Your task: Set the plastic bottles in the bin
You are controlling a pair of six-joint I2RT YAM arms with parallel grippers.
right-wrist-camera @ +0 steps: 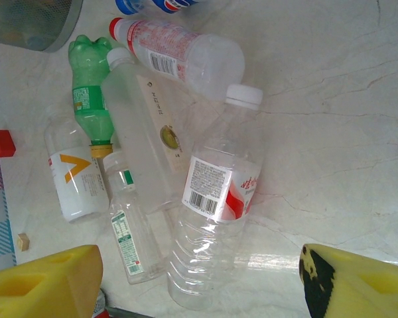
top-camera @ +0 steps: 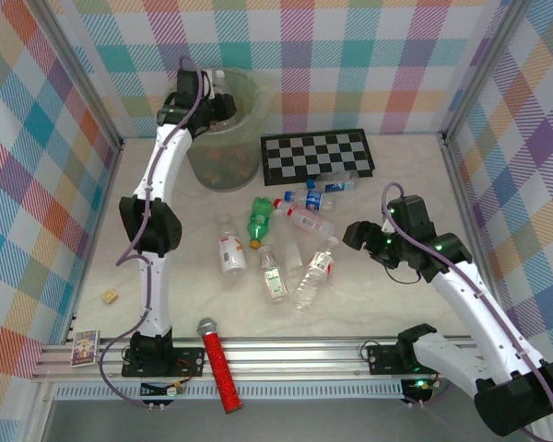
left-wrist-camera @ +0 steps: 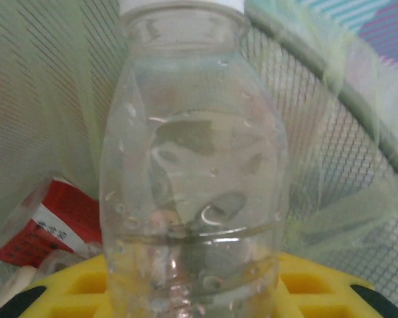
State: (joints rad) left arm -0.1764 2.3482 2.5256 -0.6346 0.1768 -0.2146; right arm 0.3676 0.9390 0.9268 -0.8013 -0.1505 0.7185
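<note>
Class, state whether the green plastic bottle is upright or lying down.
Lying down: the green plastic bottle shows its full length flat on the table.

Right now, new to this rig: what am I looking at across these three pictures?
Two robot arms are bolted at the table's near edge. The overhead picture is from a fixed camera above and behind them; the other two come from cameras on each wrist. The left tool is shut on a clear bottle over the pale-green bin, which already has a red-labelled bottle inside. The right tool is open above loose bottles on the table, nearest a clear one with a red-and-white label. Also in view: a green bottle, a chequered board and a red microphone.
</note>
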